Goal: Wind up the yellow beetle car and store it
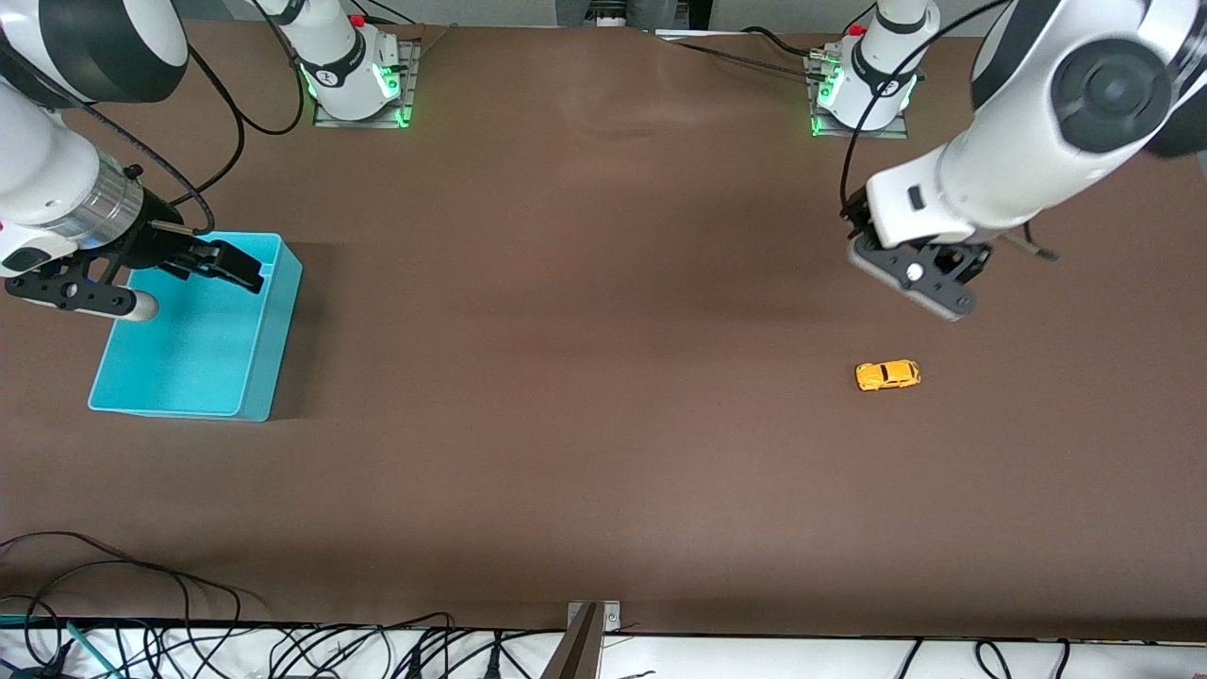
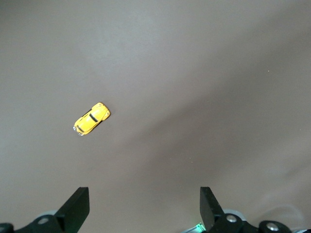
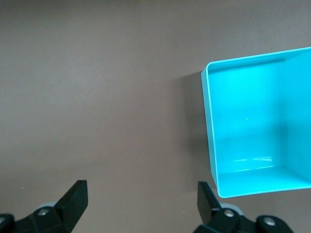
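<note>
the yellow beetle car (image 1: 887,375) sat alone on the brown table (image 1: 585,396) toward the left arm's end. the left gripper (image 2: 144,206) hung spread above the table near it. the right gripper (image 3: 141,201), spread, hovered apparently over the teal bin's (image 1: 273,321) edge.

Turquoise bin (image 1: 269,311) sitting open-topped on brown table (image 1: 585,377), toward right arm's end. Black cables (image 1: 283,651) lying tangled along table edge nearest front camera.

brown table (image 1: 585,330), yellow beetle car (image 1: 887,375), teal bin (image 1: 273,325)
</note>
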`<state>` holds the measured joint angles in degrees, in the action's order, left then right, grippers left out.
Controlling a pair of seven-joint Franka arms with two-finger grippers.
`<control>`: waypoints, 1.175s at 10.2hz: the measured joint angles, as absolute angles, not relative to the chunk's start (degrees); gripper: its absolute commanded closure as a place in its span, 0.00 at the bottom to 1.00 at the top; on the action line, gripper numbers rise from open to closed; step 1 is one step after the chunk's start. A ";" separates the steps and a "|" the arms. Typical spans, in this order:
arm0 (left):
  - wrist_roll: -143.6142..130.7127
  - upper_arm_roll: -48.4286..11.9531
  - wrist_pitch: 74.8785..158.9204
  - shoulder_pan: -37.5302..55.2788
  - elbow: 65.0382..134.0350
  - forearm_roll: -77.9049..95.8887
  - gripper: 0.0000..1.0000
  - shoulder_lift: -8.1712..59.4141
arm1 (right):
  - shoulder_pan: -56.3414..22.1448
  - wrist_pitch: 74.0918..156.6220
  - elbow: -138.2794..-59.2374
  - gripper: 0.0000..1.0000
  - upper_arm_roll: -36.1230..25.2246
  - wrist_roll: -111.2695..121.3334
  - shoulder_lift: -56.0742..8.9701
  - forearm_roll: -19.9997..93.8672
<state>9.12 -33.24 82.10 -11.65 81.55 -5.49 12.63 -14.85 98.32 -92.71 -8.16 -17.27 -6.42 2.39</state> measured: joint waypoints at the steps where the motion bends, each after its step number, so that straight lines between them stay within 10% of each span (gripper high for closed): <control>1: 9.12 -30.50 81.91 -11.06 81.55 -4.47 0.00 11.30 | -14.84 98.32 -92.71 0.00 -8.16 -17.27 -6.42 2.39; 5: 9.01 -11.68 90.15 -0.76 85.61 5.11 0.00 8.10 | -14.84 98.31 -92.69 0.00 -8.16 -17.27 -6.43 2.39; 12: 6.92 -6.02 93.16 1.20 93.05 3.70 0.00 0.75 | -14.83 98.31 -92.67 0.00 -8.16 -17.27 -6.43 2.39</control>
